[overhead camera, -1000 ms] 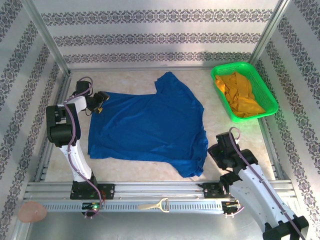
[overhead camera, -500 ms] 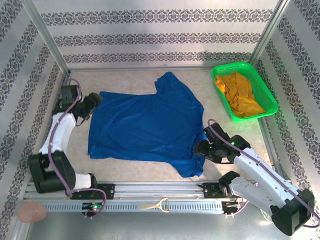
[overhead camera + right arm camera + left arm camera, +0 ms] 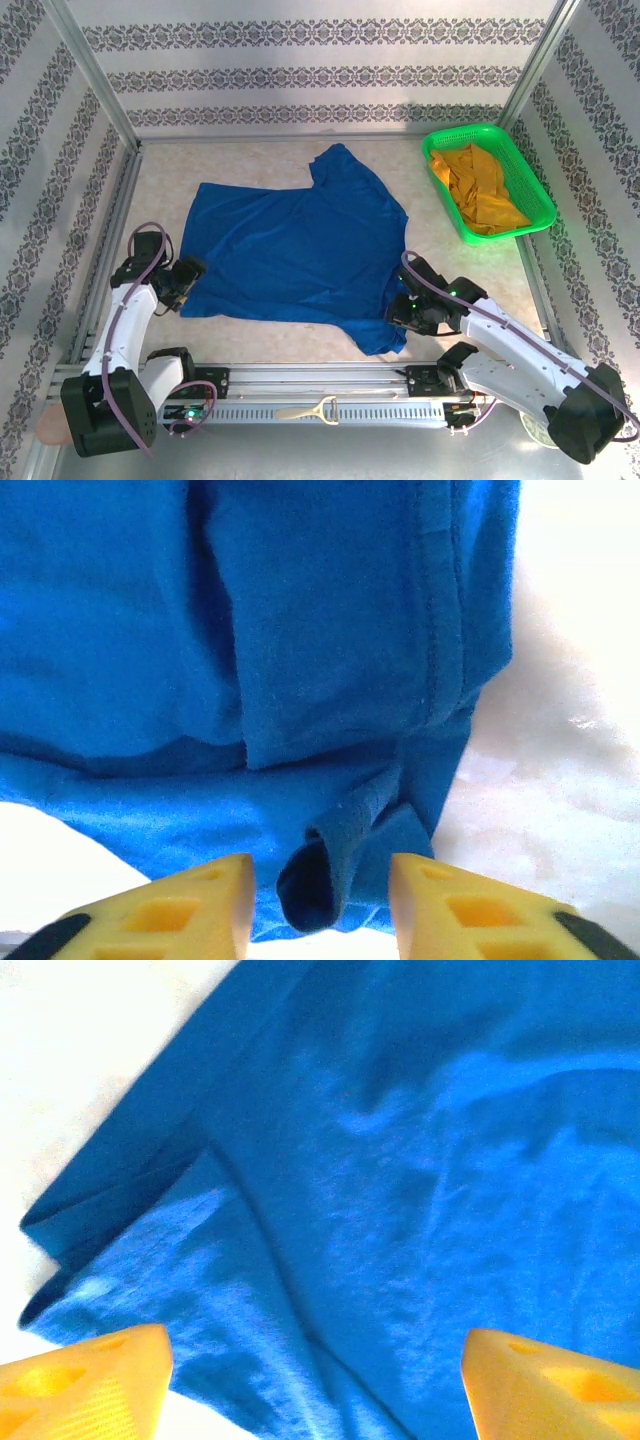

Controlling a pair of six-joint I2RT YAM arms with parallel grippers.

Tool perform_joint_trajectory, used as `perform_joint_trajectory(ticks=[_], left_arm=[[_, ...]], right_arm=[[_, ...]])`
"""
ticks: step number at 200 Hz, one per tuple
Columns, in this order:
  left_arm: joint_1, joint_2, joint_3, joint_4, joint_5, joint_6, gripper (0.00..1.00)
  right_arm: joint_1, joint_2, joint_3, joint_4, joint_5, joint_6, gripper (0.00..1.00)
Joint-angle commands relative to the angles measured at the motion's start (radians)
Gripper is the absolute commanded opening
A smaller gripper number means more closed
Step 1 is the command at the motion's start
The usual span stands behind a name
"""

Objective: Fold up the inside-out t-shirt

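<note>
A blue t-shirt (image 3: 300,250) lay spread flat. The left gripper (image 3: 315,1360) hung open over its corner. The right gripper (image 3: 320,875) flanked a raised fold, grip unclear.

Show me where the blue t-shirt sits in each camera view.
Top external: the t-shirt lies spread mid-tabletop, between the left gripper and the right gripper.
Left wrist: the t-shirt covers most of the frame, with one corner at lower left.
Right wrist: the t-shirt covers the upper left, and a rolled fold lies between the fingers.
Shared landmark: the pale tabletop bordering the cloth.
</note>
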Motion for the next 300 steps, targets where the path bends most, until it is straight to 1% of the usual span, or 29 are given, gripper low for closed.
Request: perform_joint_trajectory(ticks=[1, 18, 49, 72, 90, 113, 121, 137, 155, 163, 169, 180, 187, 190, 195, 202, 205, 210, 217, 243, 257, 278, 294, 300], left_arm=[[-0.002, -0.021, -0.037, -0.068, -0.066, -0.038, 0.77], [-0.002, -0.023, -0.054, -0.069, -0.088, -0.054, 0.77], [-0.002, -0.024, -0.069, -0.080, -0.144, -0.087, 0.78], [-0.002, -0.009, -0.089, -0.047, -0.162, -0.108, 0.75], [-0.002, 0.025, -0.097, -0.007, -0.163, -0.115, 0.66], [-0.002, 0.054, -0.094, 0.032, -0.172, -0.105, 0.53], [-0.002, 0.060, -0.093, 0.038, -0.178, -0.101, 0.46], [-0.002, 0.063, -0.096, 0.048, -0.184, -0.094, 0.35], [-0.002, 0.062, -0.103, 0.052, -0.189, -0.089, 0.28], [0.000, 0.060, -0.107, 0.050, -0.192, -0.090, 0.29], [-0.001, 0.057, -0.108, 0.046, -0.195, -0.094, 0.34], [-0.002, 0.055, -0.111, 0.039, -0.199, -0.100, 0.47], [0.000, 0.053, -0.116, 0.043, -0.197, -0.103, 0.48], [-0.001, 0.051, -0.119, 0.046, -0.196, -0.101, 0.46], [-0.002, 0.049, -0.123, 0.052, -0.193, -0.101, 0.40], [-0.001, 0.045, -0.125, 0.056, -0.190, -0.101, 0.22], [-0.002, 0.043, -0.125, 0.058, -0.188, -0.102, 0.16], [-0.001, 0.042, -0.124, 0.055, -0.186, -0.104, 0.08], [-0.001, 0.035, -0.120, 0.049, -0.183, -0.104, 0.00], [-0.002, -0.017, -0.086, 0.005, -0.192, -0.096, 0.00], [0.000, -0.043, -0.064, -0.026, -0.199, -0.087, 0.00], [-0.002, -0.074, -0.047, -0.057, -0.200, -0.081, 0.00], [-0.001, -0.090, -0.044, -0.065, -0.196, -0.084, 0.00], [-0.001, -0.095, -0.044, -0.068, -0.194, -0.087, 0.00]], right_arm=[[0.010, 0.000, -0.012, 0.036, -0.020, 0.001, 0.37], [0.009, -0.011, -0.016, 0.038, -0.021, 0.006, 0.33], [0.010, -0.039, -0.021, 0.036, -0.027, 0.021, 0.32], [0.011, -0.059, -0.026, 0.028, -0.029, 0.032, 0.32], [0.010, -0.072, -0.029, 0.026, -0.035, 0.039, 0.34], [0.010, -0.073, -0.026, 0.024, -0.046, 0.037, 0.40], [0.011, -0.071, -0.024, 0.024, -0.049, 0.033, 0.42], [0.010, -0.063, -0.017, 0.025, -0.055, 0.024, 0.46], [0.011, -0.047, -0.007, 0.024, -0.063, 0.008, 0.48], [0.011, -0.043, -0.003, 0.025, -0.066, 0.004, 0.48], [0.011, -0.041, 0.001, 0.024, -0.066, 0.000, 0.49], [0.010, -0.038, 0.006, 0.022, -0.066, -0.004, 0.49], [0.010, -0.037, 0.007, 0.022, -0.066, -0.006, 0.49], [0.010, -0.035, 0.008, 0.022, -0.066, -0.007, 0.49], [0.010, -0.035, 0.008, 0.023, -0.068, -0.007, 0.49], [0.010, -0.033, 0.006, 0.024, -0.069, -0.007, 0.49], [0.010, -0.033, 0.007, 0.024, -0.069, -0.007, 0.48], [0.010, -0.033, 0.005, 0.024, -0.070, -0.008, 0.48], [0.011, -0.033, 0.003, 0.024, -0.072, -0.009, 0.47], [0.011, -0.039, 0.000, 0.016, -0.071, -0.014, 0.41], [0.011, -0.039, -0.002, 0.009, -0.073, -0.017, 0.40], [0.011, -0.041, -0.012, 0.007, -0.059, -0.014, 0.41], [0.011, -0.032, -0.021, 0.009, -0.042, -0.011, 0.47], [0.009, -0.029, -0.024, 0.009, -0.035, -0.009, 0.48]])
